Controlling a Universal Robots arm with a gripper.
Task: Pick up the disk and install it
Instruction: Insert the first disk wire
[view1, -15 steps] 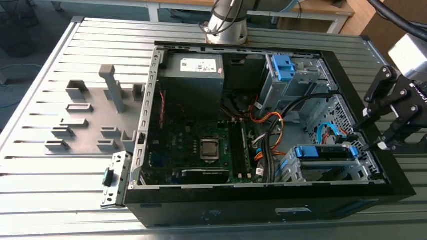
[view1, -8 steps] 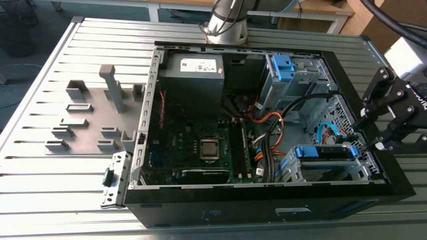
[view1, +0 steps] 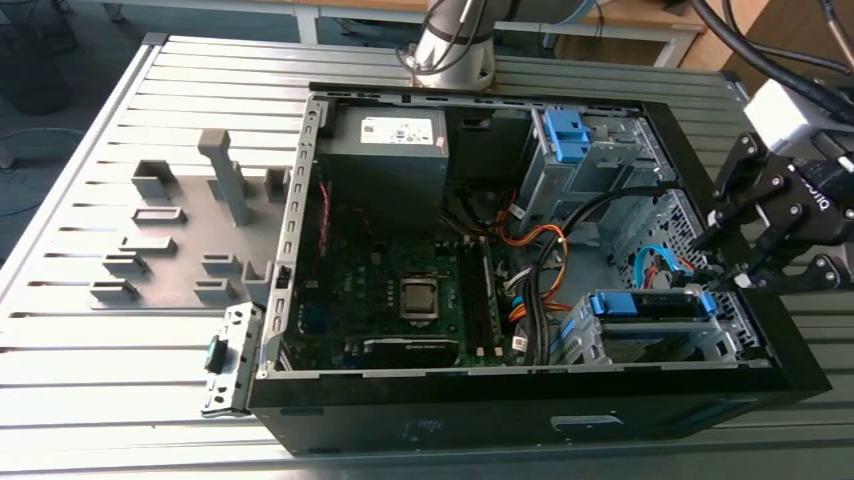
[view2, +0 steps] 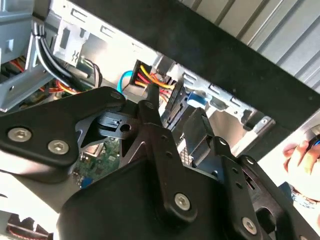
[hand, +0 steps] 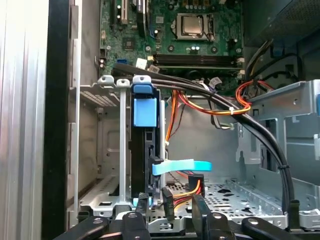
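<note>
The disk (hand: 144, 150) stands on edge in a slot of the silver drive cage (hand: 107, 150), its blue carrier bracket (hand: 145, 111) facing outward. In the exterior view the same blue bracket (view1: 647, 303) shows in the cage at the case's near corner on the exterior view's right. My gripper (view1: 722, 272) hangs over the case's wall on that side, just past the cage. Its fingers (hand: 142, 204) are spread and grip nothing. Between them lie a black connector (hand: 168, 196) with red, yellow and orange wires and a light blue flat cable (hand: 180, 166). My gripper (view2: 172, 107) also shows in the second wrist view.
The open black computer case (view1: 534, 410) lies on a slatted metal table (view1: 80, 320). Inside are the motherboard (view1: 400, 290), a grey power supply (view1: 387, 150), a blue latch (view1: 566, 134) and black cable bundles (hand: 240, 120). Grey fixtures (view1: 174, 230) stand beside it. A person's hand (view2: 300, 155) shows nearby.
</note>
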